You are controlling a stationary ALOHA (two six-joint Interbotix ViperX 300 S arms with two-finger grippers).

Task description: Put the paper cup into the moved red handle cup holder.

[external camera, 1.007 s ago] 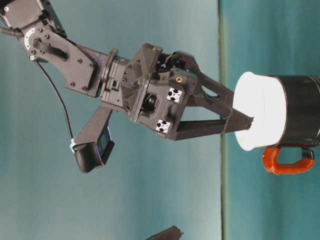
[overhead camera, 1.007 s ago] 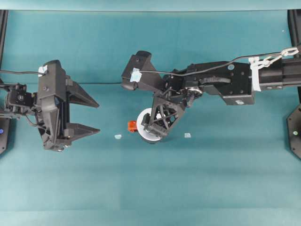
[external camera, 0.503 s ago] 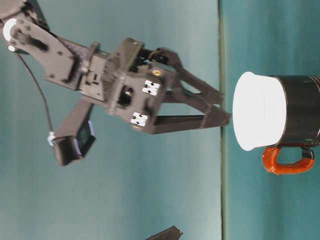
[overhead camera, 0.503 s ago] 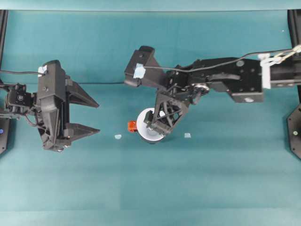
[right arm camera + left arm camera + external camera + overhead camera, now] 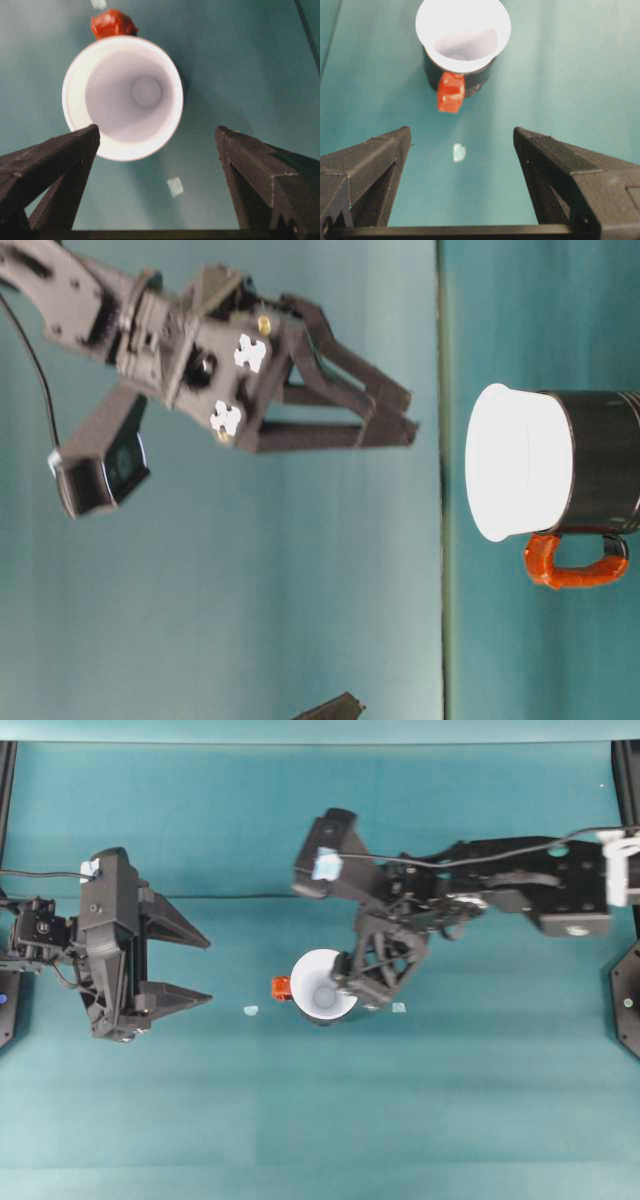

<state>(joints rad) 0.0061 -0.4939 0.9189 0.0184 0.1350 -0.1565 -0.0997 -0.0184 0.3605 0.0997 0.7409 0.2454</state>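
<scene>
The white paper cup (image 5: 322, 986) sits upright inside the black red handle cup holder (image 5: 605, 460), whose orange-red handle (image 5: 281, 987) points left. The cup's upper half (image 5: 515, 475) rises out of the holder. My right gripper (image 5: 358, 995) hangs open and empty above the cup, a little to its right, with clear air between its tips (image 5: 408, 417) and the rim. From the right wrist the cup (image 5: 122, 97) lies below and ahead of the open fingers (image 5: 60, 160). At the far left, my left gripper (image 5: 205, 970) stands open, facing the cup (image 5: 462, 30) and handle (image 5: 450, 92).
Two small pale tape scraps lie on the teal table, one left of the holder (image 5: 250, 1010) and one right of it (image 5: 398, 1007). Black arm bases stand at both table edges (image 5: 625, 990).
My right gripper has risen off the cup's rim and drawn back to the right, leaving the cup seated in the holder. The left arm has stayed still.
</scene>
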